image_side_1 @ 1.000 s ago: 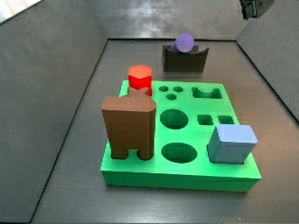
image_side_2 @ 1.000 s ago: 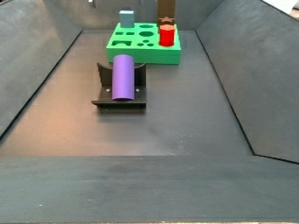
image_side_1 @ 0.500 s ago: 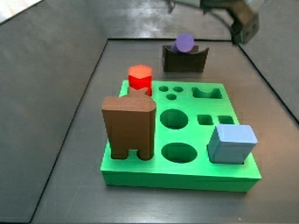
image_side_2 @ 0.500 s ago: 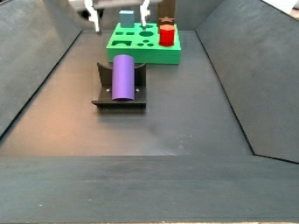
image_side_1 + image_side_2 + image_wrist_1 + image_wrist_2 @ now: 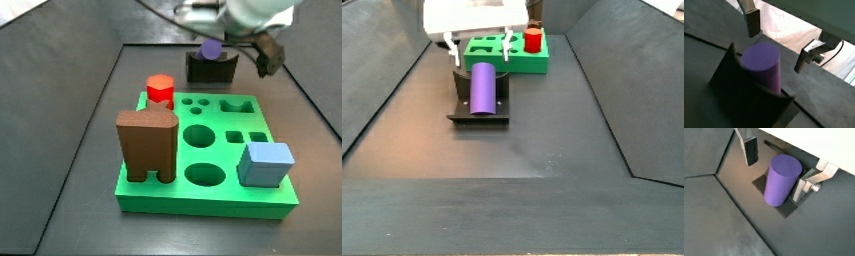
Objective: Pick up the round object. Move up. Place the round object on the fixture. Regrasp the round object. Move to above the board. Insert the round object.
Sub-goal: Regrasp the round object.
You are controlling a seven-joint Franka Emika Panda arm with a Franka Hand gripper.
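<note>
The purple round object [image 5: 484,88] lies on its side in the notch of the dark fixture [image 5: 478,116], in front of the green board [image 5: 531,63]. It also shows in a side view [image 5: 211,48] on the fixture [image 5: 211,71] behind the board [image 5: 201,195]. My gripper [image 5: 480,55] is open, low over the peg's board-side end, one finger on each side and not touching. Both wrist views show the peg [image 5: 763,60] [image 5: 781,180] between the spread fingers, with the gripper [image 5: 777,45] [image 5: 776,173] just above it, and the fixture [image 5: 744,95] [image 5: 784,212] under it.
On the board stand a red hexagonal peg [image 5: 160,88], a tall brown arch-shaped block [image 5: 147,145] and a light blue block [image 5: 265,163]. Large round holes [image 5: 198,135] lie in the board's middle. Sloped grey walls [image 5: 396,90] enclose the floor.
The gripper has come down from above into view and now straddles the peg on the fixture. The peg and the board pieces have not moved.
</note>
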